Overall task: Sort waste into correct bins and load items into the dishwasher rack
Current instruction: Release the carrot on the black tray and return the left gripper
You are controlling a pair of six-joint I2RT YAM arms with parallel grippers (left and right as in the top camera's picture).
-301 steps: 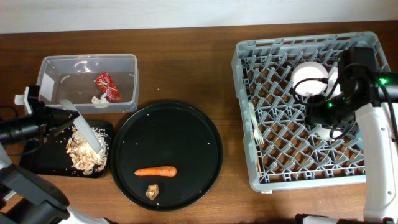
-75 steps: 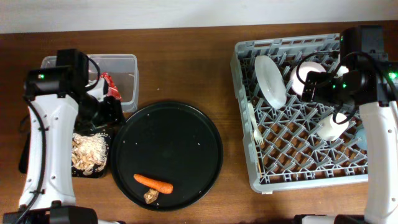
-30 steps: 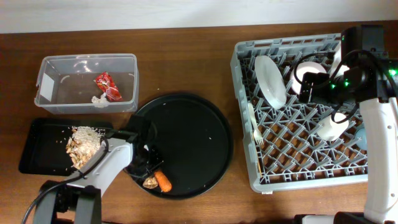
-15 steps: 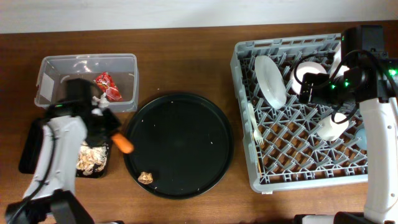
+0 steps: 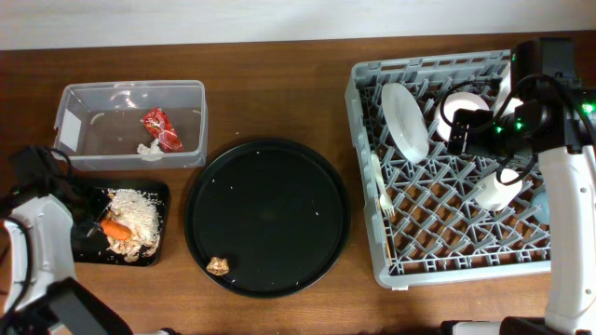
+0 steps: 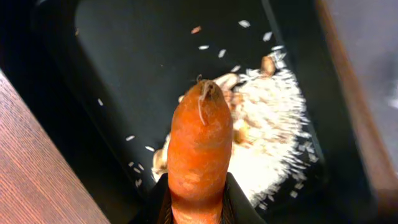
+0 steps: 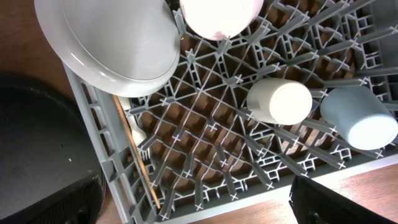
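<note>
My left gripper [image 6: 196, 202] is shut on the orange carrot [image 6: 200, 146] and holds it over the flat black tray [image 5: 88, 244], beside the pale scraps [image 5: 135, 216]. The red wrapper [image 5: 160, 128] lies in the clear tub [image 5: 130, 90]. The small brown chunk [image 5: 218, 265] sits on the round black tray [image 5: 268, 186]. My right gripper [image 7: 196, 211] is open and empty above the grey rack [image 5: 368, 121]. The rack holds the white plate [image 7: 118, 43], bowl [image 7: 221, 12], white cup [image 7: 280, 101], light-blue cup [image 7: 360, 121], fork [image 7: 138, 134] and chopstick [image 7: 140, 158].
Rice-like crumbs are scattered over the flat black tray [image 6: 124, 74]. Brown wooden table [image 5: 279, 93] shows between the tub and the rack. The right arm [image 5: 568, 205] runs along the rack's right side.
My left arm has swung left with the carrot, from the round tray's left rim to over the flat black tray. The right arm has risen a little and opened its gripper.
</note>
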